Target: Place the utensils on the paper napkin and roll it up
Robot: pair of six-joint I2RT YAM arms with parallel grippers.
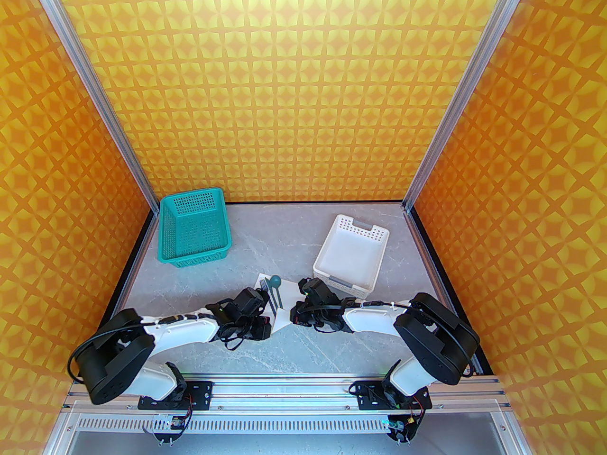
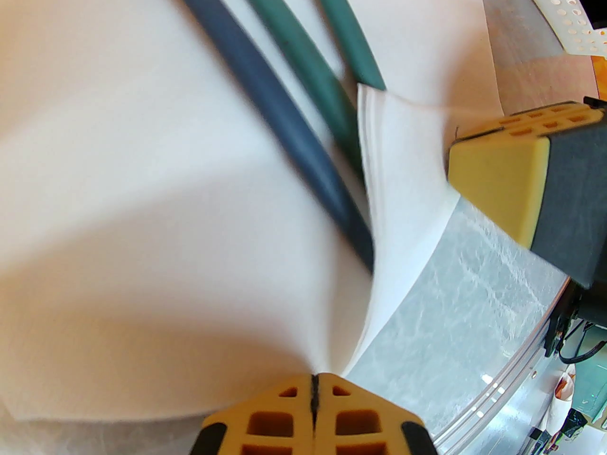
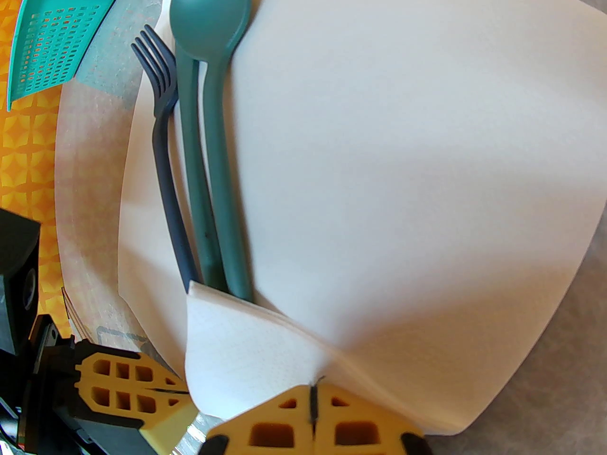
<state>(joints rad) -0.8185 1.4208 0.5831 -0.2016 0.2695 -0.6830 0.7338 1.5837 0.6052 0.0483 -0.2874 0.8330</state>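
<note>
The cutlery is already laid out, so the rolling is the step in hand. The paper napkin (image 1: 284,315) lies on the tabletop (image 1: 303,349) just off the near left corner of the white perforated tray (image 1: 351,259), on the side facing the teal basket (image 1: 194,230). On it, side by side, are the dark blue fork (image 3: 163,126), the round-bowled green spoon (image 3: 208,7) and a second green handle tucked against it, the knife (image 3: 194,183) by my guess. Their heads point the way the tray lies and their handles point back at the arms.

Both tools are clamped tight on the napkin's near edge. The left tool (image 2: 313,391) pinches it with its tips pressed together, and the right tool (image 3: 313,396) does the same close alongside. Between them a flap of paper stands up off the tabletop and covers the handle ends.

Next, I'd say, the two tools need to carry that pinched edge over the handles and on towards the tray side, keeping level with each other. If one leads, the thin sheet will likely twist or tear, or the cutlery will skid out from under the fold.
</note>
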